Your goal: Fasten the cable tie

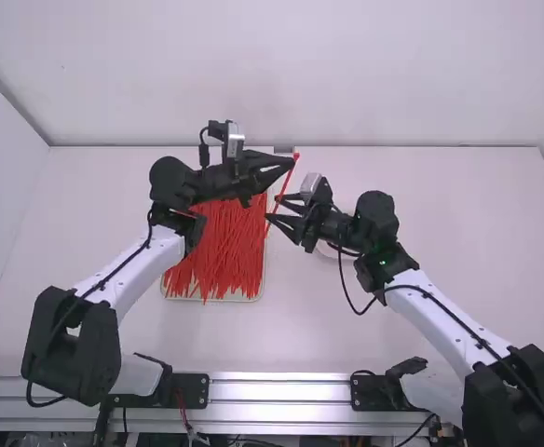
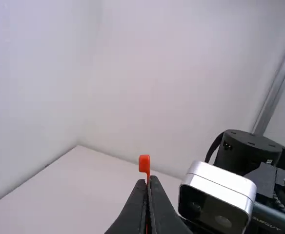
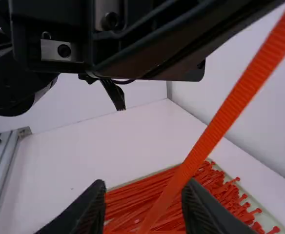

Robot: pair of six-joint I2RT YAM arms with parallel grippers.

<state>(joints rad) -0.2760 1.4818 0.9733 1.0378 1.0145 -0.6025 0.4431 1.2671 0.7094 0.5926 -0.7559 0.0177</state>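
Observation:
One red cable tie (image 1: 282, 193) hangs in the air over the back of the table. My left gripper (image 1: 289, 169) is shut on it just below its head (image 2: 144, 163), which pokes out past the closed fingertips. The strap (image 3: 220, 122) slants down between the spread fingers of my right gripper (image 1: 278, 215), which is open around its lower part without pinching it. The right fingers (image 3: 91, 209) stand apart on both sides of the strap.
A flat tray (image 1: 258, 293) heaped with many loose red cable ties (image 1: 221, 247) lies under and in front of the left gripper. The right arm's wrist camera (image 2: 215, 200) sits close beside the left fingertips. White walls close the table's back and left.

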